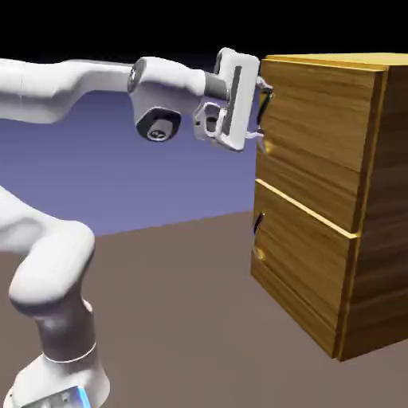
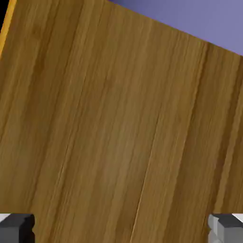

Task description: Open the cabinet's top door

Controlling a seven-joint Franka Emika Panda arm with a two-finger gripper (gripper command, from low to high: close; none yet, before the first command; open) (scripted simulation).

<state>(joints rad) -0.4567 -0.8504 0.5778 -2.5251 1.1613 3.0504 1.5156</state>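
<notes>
So the claw (image 1: 262, 111) is right up at the cabinet (image 1: 307, 215), on the upper half, with its fingers spread wide, one above the other. In the hand view the tips sit far apart at the bottom edge with only wood grain between them, so I'd say it has hold of nothing.

The top door (image 1: 319, 135) is the upper panel, just to the right of the claw, and it looks closed. Its dark curved handle (image 1: 265, 109) stands off the far-left part of that panel, running mostly up and down. From the exterior view it's in among the fingertips, one tip by its upper end and the other by its lower end. Can't tell if either one touches, and the hand view doesn't show the handle at all.

Here's the bit that matters imo: the spread of the fingers runs along the handle's long axis, not across it. So I wouldn't count on a neat pinch across the bar; more likely the claw hooks or squeezes it end to end, then draws left, away from the cabinet. Main risk is a tip slipping off the bar.
</notes>
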